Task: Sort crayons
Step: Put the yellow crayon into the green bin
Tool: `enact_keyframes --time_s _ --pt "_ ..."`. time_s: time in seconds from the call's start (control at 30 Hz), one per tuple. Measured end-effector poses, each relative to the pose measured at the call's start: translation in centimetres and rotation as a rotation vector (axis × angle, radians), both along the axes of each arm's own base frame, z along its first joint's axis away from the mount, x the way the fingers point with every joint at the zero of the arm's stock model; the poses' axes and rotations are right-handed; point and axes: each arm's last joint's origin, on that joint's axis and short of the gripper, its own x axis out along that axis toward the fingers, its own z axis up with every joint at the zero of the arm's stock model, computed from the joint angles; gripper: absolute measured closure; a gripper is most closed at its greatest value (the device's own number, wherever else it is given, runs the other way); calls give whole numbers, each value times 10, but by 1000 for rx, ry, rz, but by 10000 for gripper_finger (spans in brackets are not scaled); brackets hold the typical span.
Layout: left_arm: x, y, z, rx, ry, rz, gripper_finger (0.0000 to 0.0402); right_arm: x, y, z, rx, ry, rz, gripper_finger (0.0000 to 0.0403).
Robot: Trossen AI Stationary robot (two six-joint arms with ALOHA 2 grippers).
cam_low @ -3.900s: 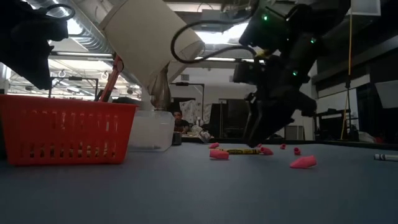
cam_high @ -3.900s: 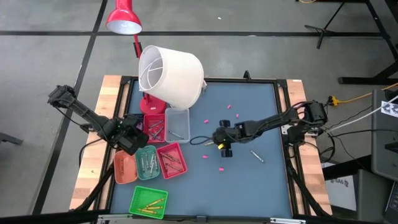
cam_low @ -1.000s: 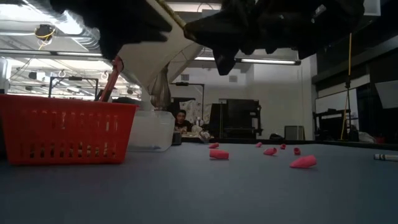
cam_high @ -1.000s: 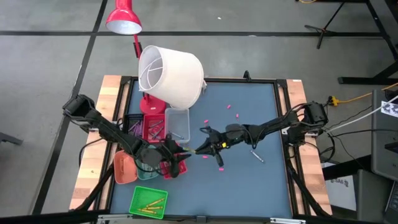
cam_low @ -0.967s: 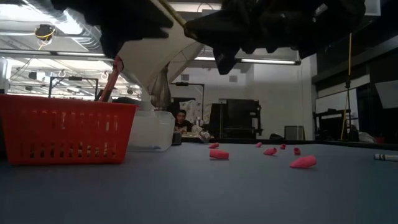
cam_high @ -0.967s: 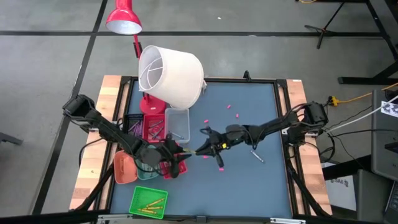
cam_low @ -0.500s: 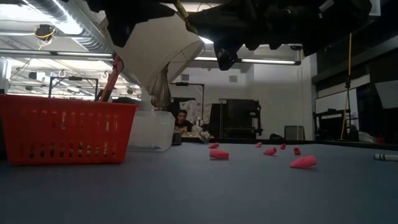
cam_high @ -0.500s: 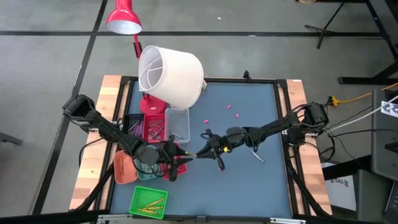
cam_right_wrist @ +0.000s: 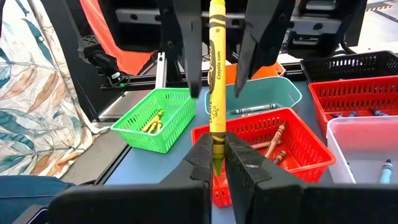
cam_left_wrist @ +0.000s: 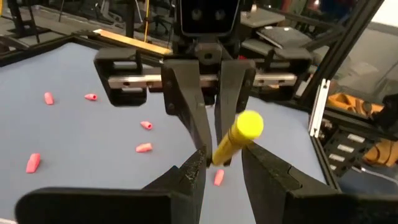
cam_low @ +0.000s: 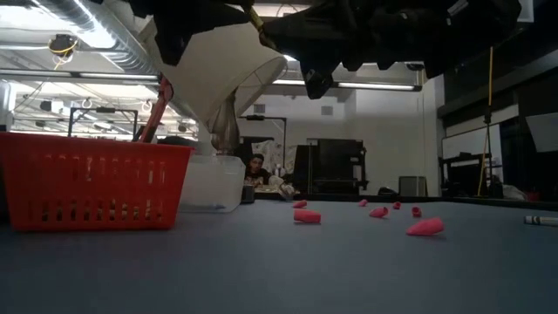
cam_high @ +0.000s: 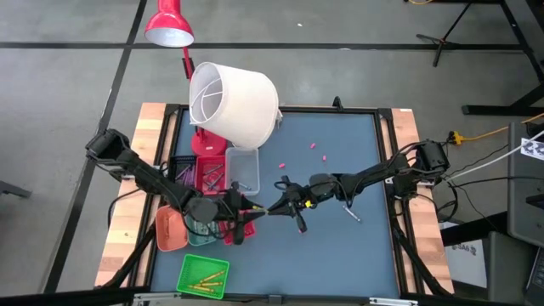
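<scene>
Right gripper (cam_right_wrist: 215, 146) pinches one end of a yellow crayon (cam_right_wrist: 216, 74), held in the air above the red tray (cam_right_wrist: 298, 146). Left gripper (cam_left_wrist: 219, 163) faces it with fingers (cam_left_wrist: 186, 118) part open on either side of the crayon's free end, not clamped. Green tray (cam_right_wrist: 158, 118) holds yellow crayons (cam_right_wrist: 149, 122). Pink stubs (cam_high: 316, 151) lie on the blue mat (cam_high: 340, 255).

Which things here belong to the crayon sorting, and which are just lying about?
Job: yellow crayon, shut in the right gripper, its far end between the open left gripper fingers; green tray; red tray; teal tray.
Lying about: lampshade; pink bits.
</scene>
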Motion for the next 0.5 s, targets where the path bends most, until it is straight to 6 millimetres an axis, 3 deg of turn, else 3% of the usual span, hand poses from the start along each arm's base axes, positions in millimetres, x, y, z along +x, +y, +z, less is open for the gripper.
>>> enact_keyframes --time_s 0.33,0.5 --pt "3 4 3 -17 -34 17 315 0 0 0 0 0 0 379" --pt "3 4 3 -17 -34 17 336 0 0 0 0 0 0 379"
